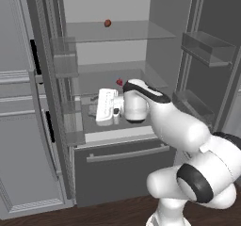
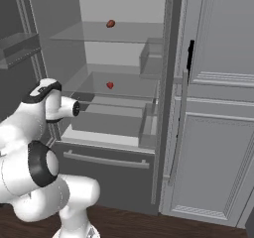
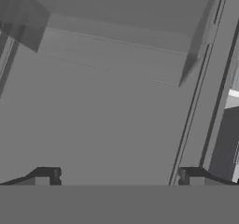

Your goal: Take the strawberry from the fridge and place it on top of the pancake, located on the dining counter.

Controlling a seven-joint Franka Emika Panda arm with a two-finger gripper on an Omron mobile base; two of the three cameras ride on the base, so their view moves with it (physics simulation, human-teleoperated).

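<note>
Open tall dark grey fridge [image 2: 171, 108], no readable labels. One tiny bright red strawberry [image 2: 110, 85] on middle glass shelf; one duller brownish-red lump [image 2: 110, 24] on upper shelf. White gripper [image 3: 119, 176] fully open, holding nothing.

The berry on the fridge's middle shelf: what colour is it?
Bright red; the strawberry shows best in the right base view.

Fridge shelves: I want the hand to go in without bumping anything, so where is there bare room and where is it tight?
The upper glass shelf is bare except for a darker lump near its middle. The shelf below is free to either side of the strawberry. It is tightest by the door bins on the right and low down, where the open gripper already sits.
</note>
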